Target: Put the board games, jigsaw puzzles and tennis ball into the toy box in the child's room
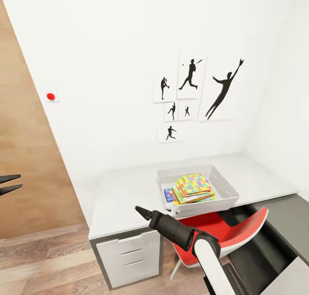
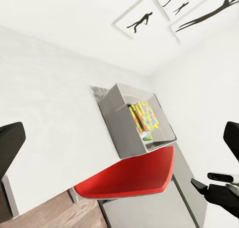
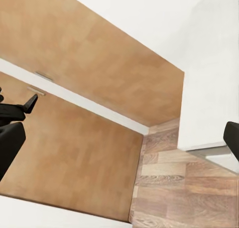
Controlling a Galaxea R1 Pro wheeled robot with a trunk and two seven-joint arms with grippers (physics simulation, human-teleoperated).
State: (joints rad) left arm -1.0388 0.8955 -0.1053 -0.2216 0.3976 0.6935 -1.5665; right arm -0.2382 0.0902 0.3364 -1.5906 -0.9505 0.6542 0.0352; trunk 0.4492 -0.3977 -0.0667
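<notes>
The toy box (image 1: pixel 226 186) sits near the table's (image 1: pixel 120 200) front edge, a jigsaw puzzle (image 1: pixel 195 183) topping its stack. Left fingers (image 1: pixel 9 184) are spread and empty; right fingers (image 1: pixel 143 212): spread and empty too.

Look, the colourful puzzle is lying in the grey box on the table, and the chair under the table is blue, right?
Nearly. The chair is red, not blue, as the head view shows. The puzzle does lie in the grey box on the table.
</notes>
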